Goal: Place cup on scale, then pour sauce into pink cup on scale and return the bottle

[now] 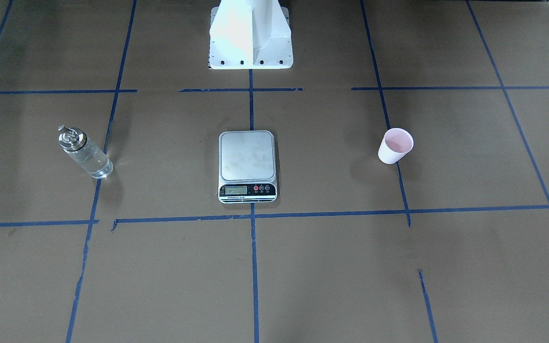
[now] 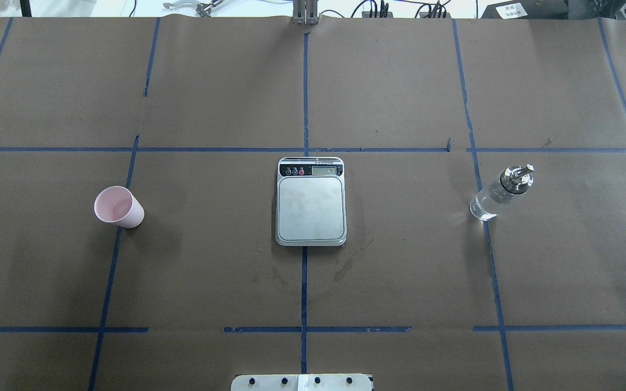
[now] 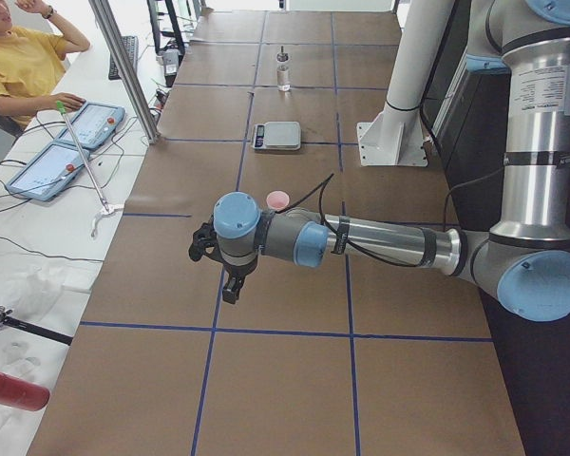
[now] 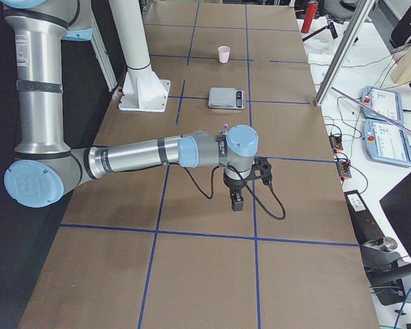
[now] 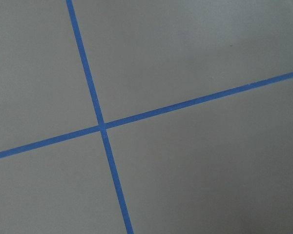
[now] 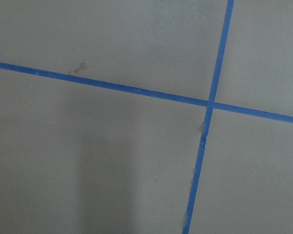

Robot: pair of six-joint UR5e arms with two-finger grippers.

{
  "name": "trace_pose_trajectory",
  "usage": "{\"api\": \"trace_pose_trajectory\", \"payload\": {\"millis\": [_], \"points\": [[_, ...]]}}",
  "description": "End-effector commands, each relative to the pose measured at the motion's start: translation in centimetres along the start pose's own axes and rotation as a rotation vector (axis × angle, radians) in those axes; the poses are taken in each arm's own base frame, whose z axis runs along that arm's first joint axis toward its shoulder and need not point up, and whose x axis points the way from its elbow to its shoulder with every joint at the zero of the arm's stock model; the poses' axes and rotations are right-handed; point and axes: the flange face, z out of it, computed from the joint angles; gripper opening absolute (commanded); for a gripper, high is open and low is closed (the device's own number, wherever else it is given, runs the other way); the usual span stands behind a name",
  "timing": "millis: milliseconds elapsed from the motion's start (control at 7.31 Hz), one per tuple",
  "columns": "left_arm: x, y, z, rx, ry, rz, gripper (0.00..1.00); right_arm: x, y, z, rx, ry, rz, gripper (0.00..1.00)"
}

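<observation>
An off-centre grip could topple the cup [image 1: 395, 146]; I cannot tell whether the left tool [image 3: 230, 288] or right tool [image 4: 237, 200] is open.

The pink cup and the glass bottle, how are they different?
The cup is pink and open on top; the bottle is see-through glass with a shiny metal spout. The bottle stands taller than the cup. The cup is on the robot's left of the scale, the bottle on its right. Both stand upright on the table, apart from the scale.
</observation>
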Motion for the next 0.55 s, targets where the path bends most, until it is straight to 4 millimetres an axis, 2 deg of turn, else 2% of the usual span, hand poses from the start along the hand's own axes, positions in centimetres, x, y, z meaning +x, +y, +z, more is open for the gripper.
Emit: {"api": "trace_pose_trajectory", "payload": {"millis": [0,137,411], "points": [[0.2,0.1,-0.2,0.011,-0.002,0.016,1.00,0.0,-0.1,-0.1,0.001,0.000,-0.001,1.00],[0.4,-0.1,-0.3,0.014,0.000,0.019,1.00,0.0,-0.1,-0.1,0.001,0.000,-0.001,1.00],[2.2,-0.5,-1.7,0.046,0.003,0.063,1.00,-0.3,0.0,0.3,-0.003,-0.053,0.007,1.00]]}}
